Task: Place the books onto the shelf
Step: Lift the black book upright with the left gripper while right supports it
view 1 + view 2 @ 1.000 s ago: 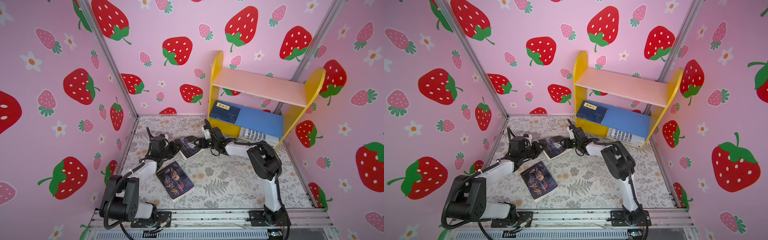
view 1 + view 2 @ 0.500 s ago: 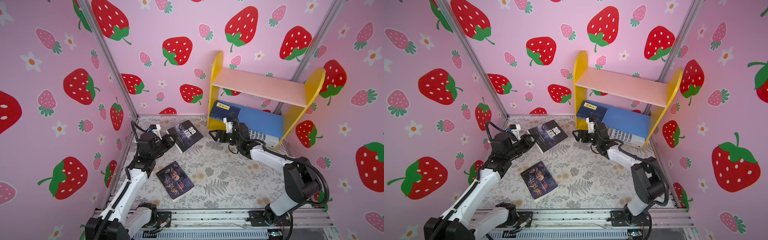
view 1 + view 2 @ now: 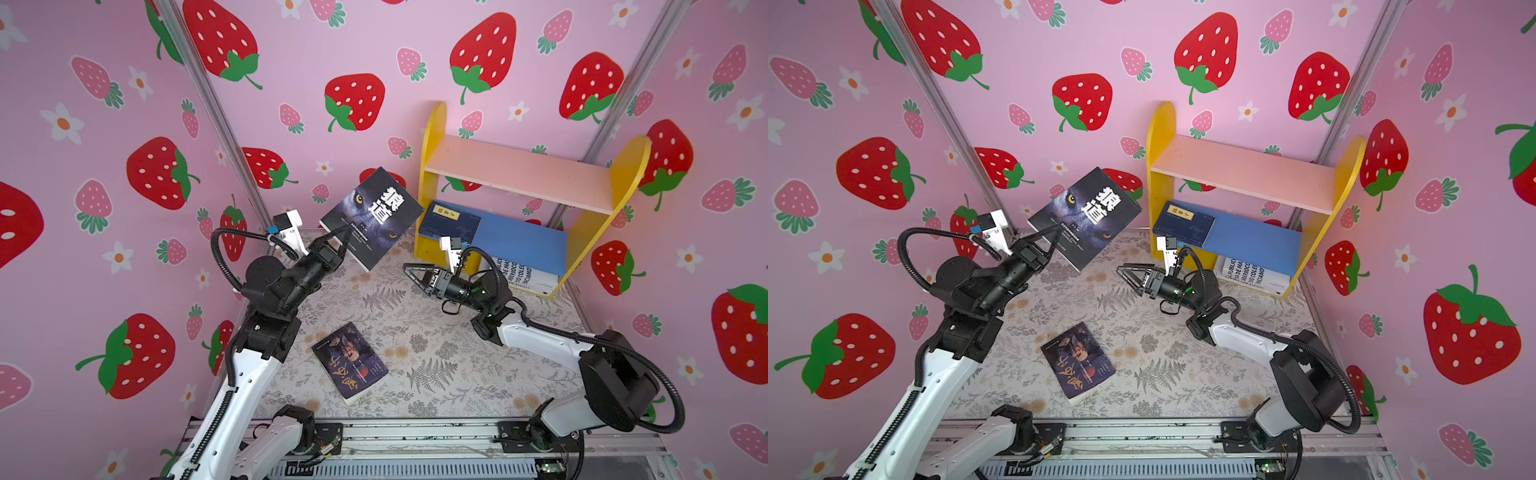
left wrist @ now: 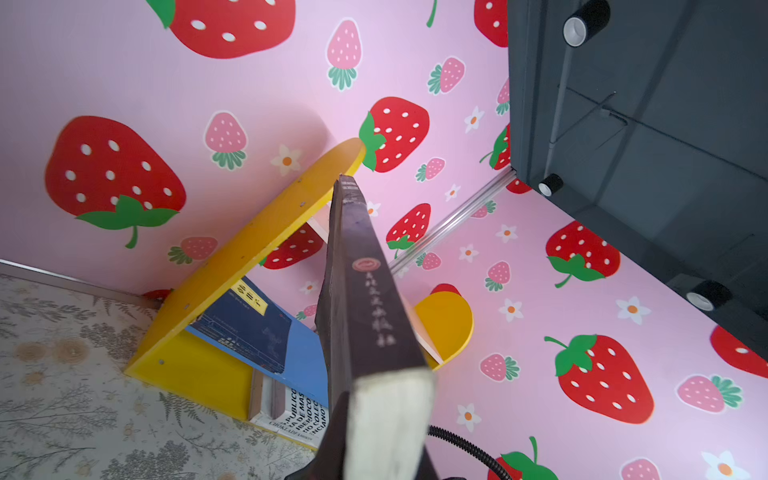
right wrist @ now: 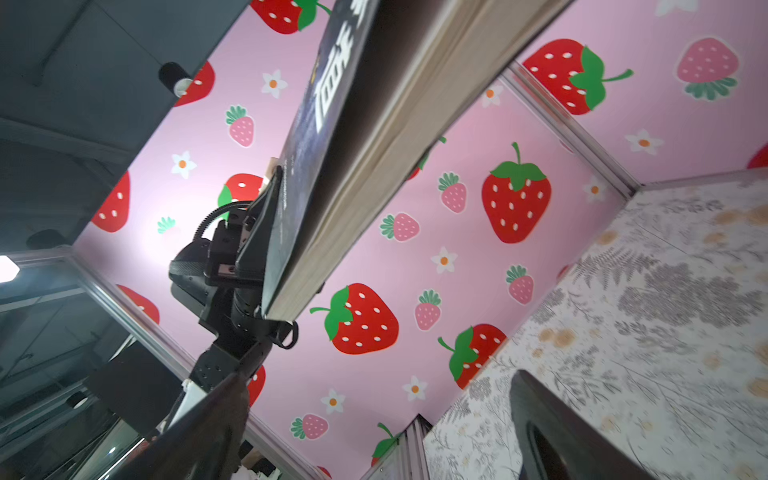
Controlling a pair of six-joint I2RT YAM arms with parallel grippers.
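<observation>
Left pincer (image 3: 341, 237) is clamped on the middle of the lower edge of the wolf book (image 3: 374, 218). The book is off the bench (image 3: 449, 332), tilted with its cover up, above the back-left corner. It sits just beside the left yellow side of the shelf (image 3: 430, 166). A lower-edge grip probably leaves the long free edge clear to lead into the shelf. Judged risk: the book swivels or sags about that one spot.

Right pincer (image 3: 408, 271) has its jaws wide apart with nothing between them. It hovers well above the bench in front of the shelf's left end, pointing at the wolf book. It looks placed to steady the book or take it over.

Navy book (image 3: 449, 222) lies flat on the blue board (image 3: 523, 245), left end. White books (image 3: 524, 275) lie under that board. Second dark book (image 3: 351, 361) lies flat near the bench's front edge, not yet shelved. Pink board (image 3: 519, 176) is bare.

Unclear:
- How many books are in the navy pile.
- The white books, mostly covered by the blue board.
- The left wrist view shows the wolf book (image 4: 357, 291) edge-on, its spine text unreadable.
- In the right wrist view the right pincer's own fingers (image 5: 582, 453) are dark blurs.
</observation>
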